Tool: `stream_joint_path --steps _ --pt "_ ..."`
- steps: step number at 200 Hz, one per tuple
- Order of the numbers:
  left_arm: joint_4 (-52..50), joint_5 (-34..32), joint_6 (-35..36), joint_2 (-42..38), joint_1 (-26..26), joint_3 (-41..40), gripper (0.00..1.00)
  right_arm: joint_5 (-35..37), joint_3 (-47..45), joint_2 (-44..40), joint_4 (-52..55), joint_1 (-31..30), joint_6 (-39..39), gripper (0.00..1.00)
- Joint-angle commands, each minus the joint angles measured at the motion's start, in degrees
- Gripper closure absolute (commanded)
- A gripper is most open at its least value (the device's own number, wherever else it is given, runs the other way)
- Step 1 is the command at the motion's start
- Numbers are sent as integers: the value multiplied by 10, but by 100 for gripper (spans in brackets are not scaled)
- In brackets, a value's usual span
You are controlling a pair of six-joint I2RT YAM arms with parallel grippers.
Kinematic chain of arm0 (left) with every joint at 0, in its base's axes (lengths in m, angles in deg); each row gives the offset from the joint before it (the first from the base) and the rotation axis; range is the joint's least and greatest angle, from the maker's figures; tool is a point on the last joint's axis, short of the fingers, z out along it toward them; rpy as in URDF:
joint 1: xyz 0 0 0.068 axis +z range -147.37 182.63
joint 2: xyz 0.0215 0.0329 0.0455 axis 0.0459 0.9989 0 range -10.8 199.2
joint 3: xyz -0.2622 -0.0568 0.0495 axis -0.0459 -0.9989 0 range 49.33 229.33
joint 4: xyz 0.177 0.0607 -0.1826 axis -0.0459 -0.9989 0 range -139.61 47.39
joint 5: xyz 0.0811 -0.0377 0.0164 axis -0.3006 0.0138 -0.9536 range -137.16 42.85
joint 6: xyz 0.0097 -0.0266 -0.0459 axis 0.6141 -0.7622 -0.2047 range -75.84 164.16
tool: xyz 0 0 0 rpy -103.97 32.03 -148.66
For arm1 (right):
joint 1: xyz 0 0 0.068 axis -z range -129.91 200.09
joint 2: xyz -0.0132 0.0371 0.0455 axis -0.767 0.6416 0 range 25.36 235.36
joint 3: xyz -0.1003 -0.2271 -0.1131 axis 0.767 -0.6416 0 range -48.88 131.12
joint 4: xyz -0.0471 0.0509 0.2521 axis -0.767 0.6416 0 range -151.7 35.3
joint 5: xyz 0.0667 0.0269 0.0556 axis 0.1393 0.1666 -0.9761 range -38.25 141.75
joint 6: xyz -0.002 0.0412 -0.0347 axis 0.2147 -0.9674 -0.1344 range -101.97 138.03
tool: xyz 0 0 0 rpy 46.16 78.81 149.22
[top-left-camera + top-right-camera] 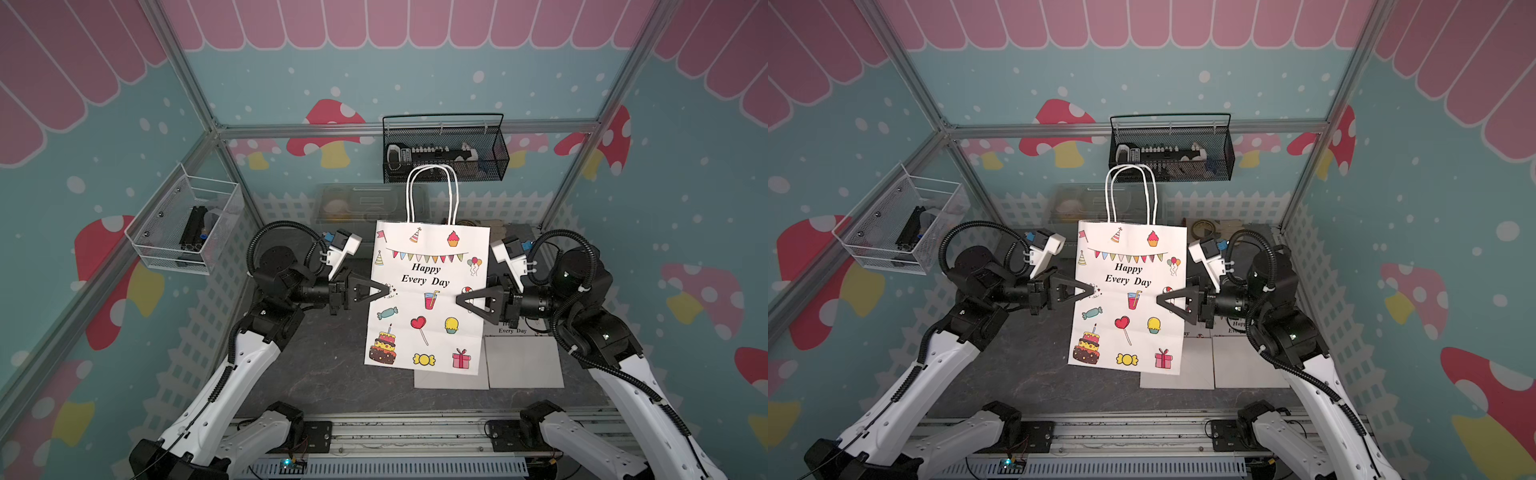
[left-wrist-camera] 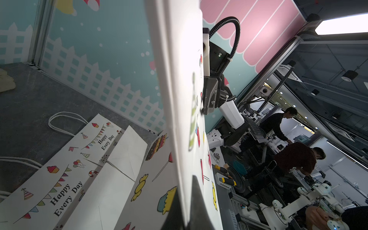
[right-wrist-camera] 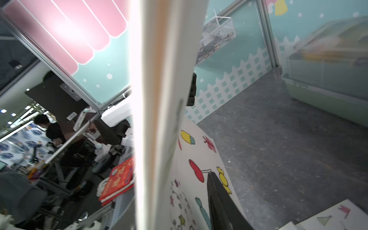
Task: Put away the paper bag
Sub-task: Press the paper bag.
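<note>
Twin overhead views; wrist cameras tight on paper bag

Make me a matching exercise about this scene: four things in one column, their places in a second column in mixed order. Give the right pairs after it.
1. printed paper bag
2. black mesh basket
3. white wire basket
4. flat folded paper bags

a. lying on the table
b. hanging at the back
c. held off the table
d. hanging at the left side

Pairs: 1-c, 2-b, 3-d, 4-a.
</note>
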Motion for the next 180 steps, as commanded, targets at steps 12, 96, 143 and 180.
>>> stream_joint_path --steps 12,96,143,180 --pt "-20 1 -16 19 8 19 90 -23 -3 2 -29 1 -19 79" --pt "-86 6 4 12 8 35 40 -9 19 4 -31 1 -37 100" --pt "-86 4 5 2 8 25 38 -34 19 23 -99 1 -98 100" --pt "-85 1 2 6 5 30 69 -31 33 25 -104 -2 -110 100"
